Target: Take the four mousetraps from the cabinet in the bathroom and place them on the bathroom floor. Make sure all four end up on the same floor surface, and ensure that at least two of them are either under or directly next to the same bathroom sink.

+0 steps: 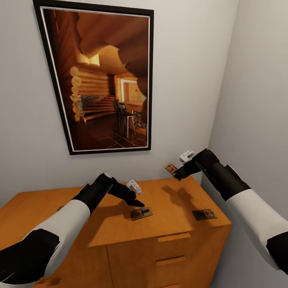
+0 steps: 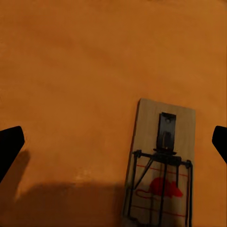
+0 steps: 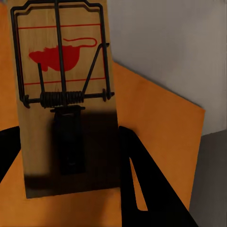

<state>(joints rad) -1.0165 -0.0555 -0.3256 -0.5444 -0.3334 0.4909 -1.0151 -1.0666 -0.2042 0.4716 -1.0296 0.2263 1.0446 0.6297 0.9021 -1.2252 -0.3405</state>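
Two mousetraps lie flat on the top of the orange-brown cabinet (image 1: 176, 200): one (image 1: 141, 213) near the front middle, the other (image 1: 204, 214) by the front right corner. My left gripper (image 1: 138, 203) hovers open just over the middle trap (image 2: 161, 165), which lies on the wood between and below its spread black fingertips (image 2: 12, 146). My right gripper (image 1: 177, 173) is shut on a third mousetrap (image 1: 171, 169), held in the air above the cabinet's back right part. The right wrist view shows this trap's wire spring and red mouse mark (image 3: 61, 94) between the dark fingers (image 3: 142, 179).
A large black-framed picture (image 1: 108, 80) of a log cabin interior hangs on the wall behind the cabinet. A grey side wall (image 1: 256, 100) stands close to the cabinet's right end. Drawer fronts with wooden bar handles (image 1: 174, 237) face me below the top.
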